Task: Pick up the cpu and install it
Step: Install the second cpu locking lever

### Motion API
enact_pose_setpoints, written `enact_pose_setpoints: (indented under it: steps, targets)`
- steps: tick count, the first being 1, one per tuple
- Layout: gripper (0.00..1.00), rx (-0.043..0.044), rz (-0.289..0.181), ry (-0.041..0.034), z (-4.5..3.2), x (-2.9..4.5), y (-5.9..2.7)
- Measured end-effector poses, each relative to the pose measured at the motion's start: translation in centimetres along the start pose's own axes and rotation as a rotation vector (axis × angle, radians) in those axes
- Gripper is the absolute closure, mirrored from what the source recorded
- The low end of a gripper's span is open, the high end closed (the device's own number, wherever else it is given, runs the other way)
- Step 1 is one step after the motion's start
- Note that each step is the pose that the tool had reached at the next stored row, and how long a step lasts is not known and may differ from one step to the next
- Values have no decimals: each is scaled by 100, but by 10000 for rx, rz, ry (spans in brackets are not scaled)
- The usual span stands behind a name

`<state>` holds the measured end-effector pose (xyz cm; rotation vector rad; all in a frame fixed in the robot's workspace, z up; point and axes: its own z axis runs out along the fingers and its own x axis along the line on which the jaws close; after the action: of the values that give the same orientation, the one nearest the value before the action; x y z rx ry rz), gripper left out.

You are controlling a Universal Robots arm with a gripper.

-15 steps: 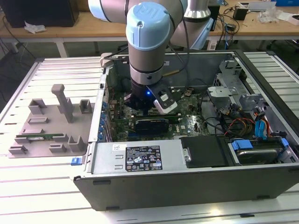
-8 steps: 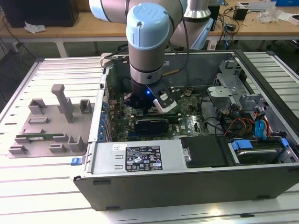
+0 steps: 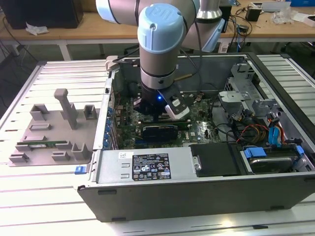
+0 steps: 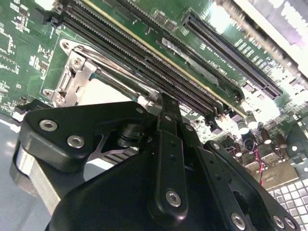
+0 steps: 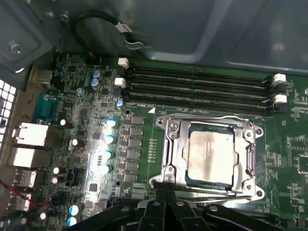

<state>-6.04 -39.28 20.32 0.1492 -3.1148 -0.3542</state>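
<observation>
An open computer case [image 3: 197,191] lies on a slatted metal surface [image 3: 49,196]. The cpu [image 5: 210,152] already sits in the motherboard's socket frame [image 5: 168,144]. The gripper [image 5: 166,195] hovers beside it, jaws closed and empty.

Right ahead of the gripper [image 5: 166,192] fingertips, the socket frame [image 5: 169,144] rims the cpu [image 5: 210,153]; memory slots [image 5: 197,89] wall off the space beyond.

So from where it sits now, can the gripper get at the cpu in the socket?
Probably yes. In the first wrist view the gripper sits at the socket frame edge, and the cpu lies with its silver top uncovered, nothing over it.
</observation>
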Motion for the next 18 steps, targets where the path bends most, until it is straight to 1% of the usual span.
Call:
enact_pose_setpoints:
  steps: [3, 5, 7, 9, 10, 13, 17, 18]
  targets:
    - [89, -2, 1, 5, -7, -3, -34]
    - [89, -17, 2, 2, -9, -2, -41]
    - [89, -36, 1, 0, -8, 22, -40]
    - [89, -67, 8, -3, -3, 69, -36]
    - [89, -82, 13, -6, 1, 81, -34]
    - [89, -93, 43, -14, 13, 81, -27]
    - [89, -154, 71, -27, 35, 83, 4]
    - [89, -160, 86, -32, 48, 87, 26]
